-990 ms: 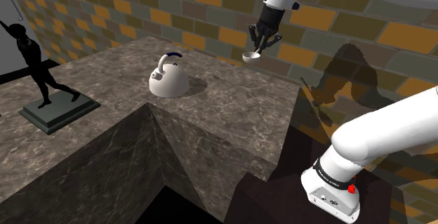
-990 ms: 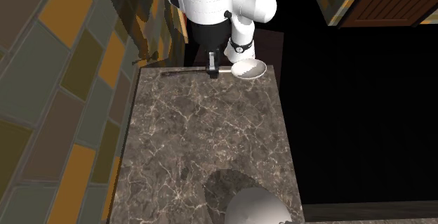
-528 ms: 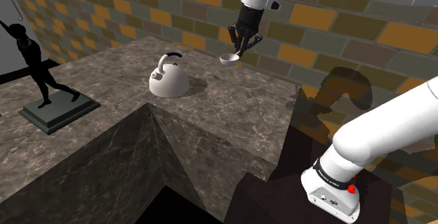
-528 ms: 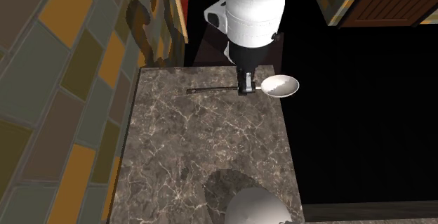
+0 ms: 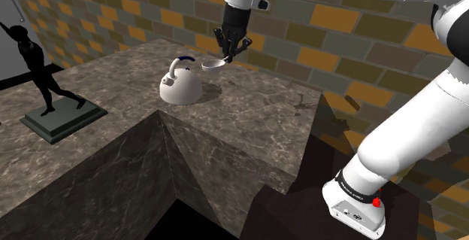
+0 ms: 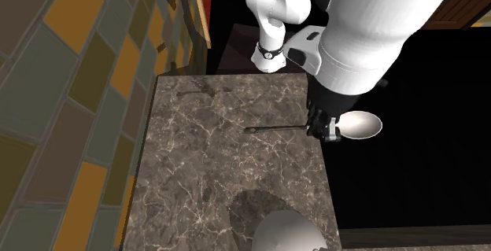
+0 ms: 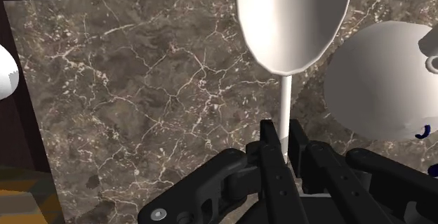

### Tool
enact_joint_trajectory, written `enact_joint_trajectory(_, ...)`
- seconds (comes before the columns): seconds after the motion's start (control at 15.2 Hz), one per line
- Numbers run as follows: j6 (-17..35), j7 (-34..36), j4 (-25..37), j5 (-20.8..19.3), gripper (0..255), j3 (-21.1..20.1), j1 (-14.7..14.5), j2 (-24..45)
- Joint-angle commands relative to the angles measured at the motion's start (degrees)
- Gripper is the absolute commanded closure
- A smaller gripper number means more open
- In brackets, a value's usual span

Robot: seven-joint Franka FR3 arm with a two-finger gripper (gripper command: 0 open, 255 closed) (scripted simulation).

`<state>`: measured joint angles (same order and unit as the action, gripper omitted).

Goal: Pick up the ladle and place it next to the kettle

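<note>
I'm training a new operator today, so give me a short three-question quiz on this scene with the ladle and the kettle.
1. True or false: the gripper is shut on the handle of the ladle.
2. The ladle is: A) on the floor; B) held in the air near the kettle; C) inside the kettle.
3. What dark thing stands at the shoulder view's left?
Key: 1 true; 2 B; 3 a statue.

The jaws clasp the ladle (image 7: 293, 20) near the kettle (image 7: 379, 83).
</note>
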<state>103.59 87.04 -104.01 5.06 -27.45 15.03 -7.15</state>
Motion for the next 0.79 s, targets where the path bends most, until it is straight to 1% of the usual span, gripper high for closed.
enact_joint_trajectory(0.0,-0.2,3.7,3.2,-1.7,255,-2.1,-1.1,3.1)
enact_joint_trajectory(0.13,-0.6,6.7,6.5,-3.5,255,-3.6,-2.2,6.3)
enact_joint_trajectory(0.73,6.4,6.4,-0.8,-3.3,255,-3.5,-2.3,6.0)
